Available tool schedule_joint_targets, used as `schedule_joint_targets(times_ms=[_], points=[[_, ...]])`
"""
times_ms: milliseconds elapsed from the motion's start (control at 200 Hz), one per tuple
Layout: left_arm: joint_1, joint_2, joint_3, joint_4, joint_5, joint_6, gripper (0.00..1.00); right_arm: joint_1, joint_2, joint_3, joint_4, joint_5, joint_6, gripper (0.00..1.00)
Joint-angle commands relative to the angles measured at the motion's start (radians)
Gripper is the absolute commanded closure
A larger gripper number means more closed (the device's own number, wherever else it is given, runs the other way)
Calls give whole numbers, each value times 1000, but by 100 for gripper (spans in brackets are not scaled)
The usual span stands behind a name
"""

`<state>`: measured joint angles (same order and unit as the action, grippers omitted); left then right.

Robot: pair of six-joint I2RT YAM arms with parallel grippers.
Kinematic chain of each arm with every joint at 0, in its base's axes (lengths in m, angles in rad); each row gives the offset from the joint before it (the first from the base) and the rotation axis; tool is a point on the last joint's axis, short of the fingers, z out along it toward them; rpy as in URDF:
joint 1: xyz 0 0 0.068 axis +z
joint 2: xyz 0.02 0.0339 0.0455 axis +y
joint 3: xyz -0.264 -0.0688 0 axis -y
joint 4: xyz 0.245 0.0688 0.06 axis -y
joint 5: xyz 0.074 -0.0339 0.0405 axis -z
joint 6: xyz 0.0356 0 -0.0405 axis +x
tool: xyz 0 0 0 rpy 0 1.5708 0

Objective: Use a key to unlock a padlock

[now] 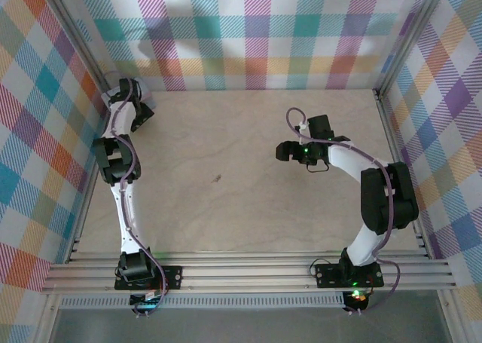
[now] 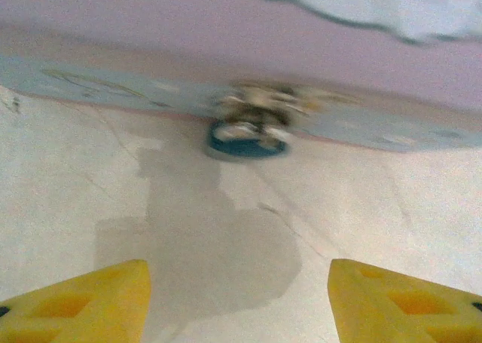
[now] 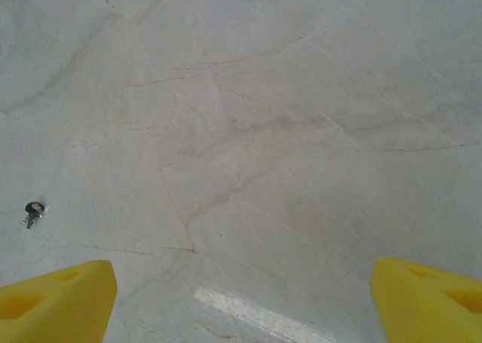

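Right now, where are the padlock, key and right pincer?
padlock (image 2: 245,141), left wrist view, on its dark blue round spot.
key (image 3: 32,212), right wrist view, its middle.
right pincer (image 3: 241,301), right wrist view, midway between yellow tips.

A robot lab's test cell — aluminium frame rails (image 1: 248,271), checked cloth walls (image 1: 263,34), a pale tabletop (image 1: 248,207).

Pale wood table (image 1: 248,147); plaid walls (image 1: 263,34); aluminium rails (image 1: 248,271).
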<state>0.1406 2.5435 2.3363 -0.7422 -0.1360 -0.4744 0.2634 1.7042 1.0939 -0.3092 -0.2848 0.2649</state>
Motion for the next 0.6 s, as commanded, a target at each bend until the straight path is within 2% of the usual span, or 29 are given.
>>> schedule_joint_targets(times_ms=[0,120,415,600], points=[[-43,-65,-5,-45,-158,-1,37,7,-44,40,-47,-21,-24,13],[-44,-60,-9,-56,-245,-77,34,7,-68,34,-51,-11,-8,13],[-36,-16,44,-104,-315,-110,30,23,-71,-37,53,-8,116,15],[-11,-11,26,-88,-327,-133,29,39,-42,11,60,17,100,15]])
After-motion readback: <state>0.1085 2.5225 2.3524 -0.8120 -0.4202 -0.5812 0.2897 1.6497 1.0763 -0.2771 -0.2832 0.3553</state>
